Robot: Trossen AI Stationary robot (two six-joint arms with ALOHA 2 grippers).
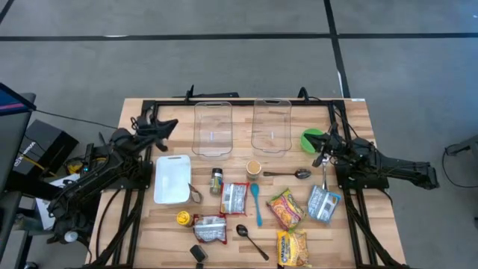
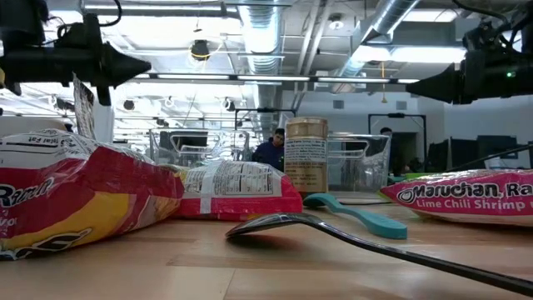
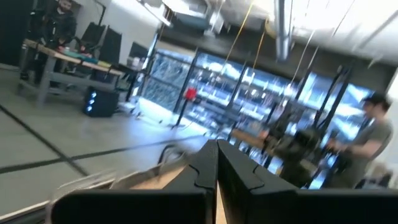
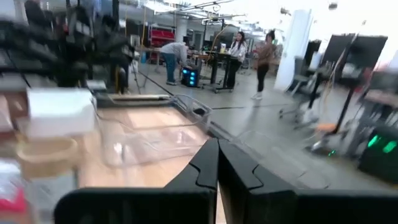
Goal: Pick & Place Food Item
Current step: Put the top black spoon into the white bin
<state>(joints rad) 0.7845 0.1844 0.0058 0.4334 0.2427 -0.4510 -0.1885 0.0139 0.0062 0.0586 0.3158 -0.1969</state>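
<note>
Several food packets lie flat on the wooden table (image 1: 351, 112): an orange noodle packet (image 1: 285, 208) (image 2: 466, 193), a yellow one (image 1: 293, 246), a silver-blue one (image 1: 323, 203) and two red-and-white ones (image 1: 234, 197) (image 1: 210, 228). My left gripper (image 1: 170, 124) (image 3: 217, 149) is shut and empty, raised over the table's far left, beyond a white tray (image 1: 172, 179). My right gripper (image 1: 320, 157) (image 4: 217, 146) is shut and empty, raised at the right, beside a green bowl (image 1: 312, 139). Neither gripper is near a packet.
Two clear bins (image 1: 213, 128) (image 1: 272, 124) stand at the far middle. A spice jar (image 1: 216, 180), a small cup (image 1: 254, 169), a teal spoon (image 1: 256, 203), a metal spoon (image 1: 287, 174) and a black spoon (image 1: 251, 240) lie among the packets. People stand in the room beyond.
</note>
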